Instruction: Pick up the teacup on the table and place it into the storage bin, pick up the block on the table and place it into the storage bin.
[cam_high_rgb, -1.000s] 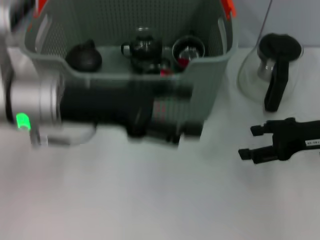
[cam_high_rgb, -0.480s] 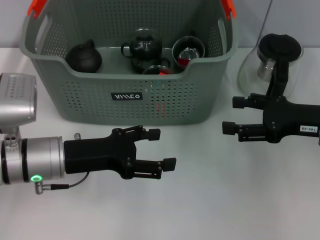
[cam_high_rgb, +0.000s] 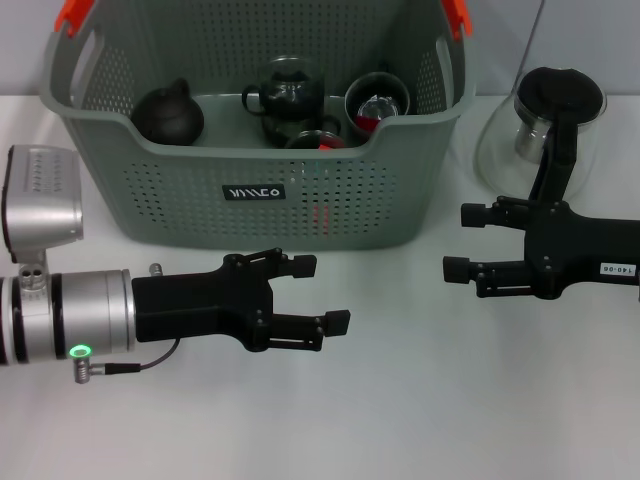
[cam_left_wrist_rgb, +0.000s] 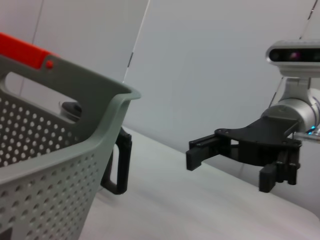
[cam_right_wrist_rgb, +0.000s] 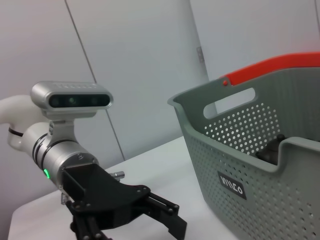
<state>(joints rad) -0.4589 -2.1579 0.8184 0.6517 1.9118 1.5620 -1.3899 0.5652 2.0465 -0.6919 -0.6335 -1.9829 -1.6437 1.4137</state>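
The grey perforated storage bin (cam_high_rgb: 250, 190) stands at the back of the white table, with orange clips on its handles. Inside it are a dark teacup (cam_high_rgb: 377, 98), a small red piece that looks like the block (cam_high_rgb: 365, 124), and two dark teapots (cam_high_rgb: 168, 113). My left gripper (cam_high_rgb: 320, 293) hovers open over the table just in front of the bin, with nothing between its fingers. My right gripper (cam_high_rgb: 461, 241) is open and empty to the right of the bin. The left wrist view shows the bin's corner (cam_left_wrist_rgb: 60, 150) and the right gripper (cam_left_wrist_rgb: 227, 167).
A glass carafe with a black handle (cam_high_rgb: 545, 130) stands at the back right, just behind the right gripper. Its handle (cam_left_wrist_rgb: 117, 165) shows beside the bin in the left wrist view. The bin's labelled front wall (cam_right_wrist_rgb: 260, 165) stands on the right of the right wrist view.
The left arm has come down in front of the bin. The right gripper has shifted left and toward the bin. Both have nearly settled.
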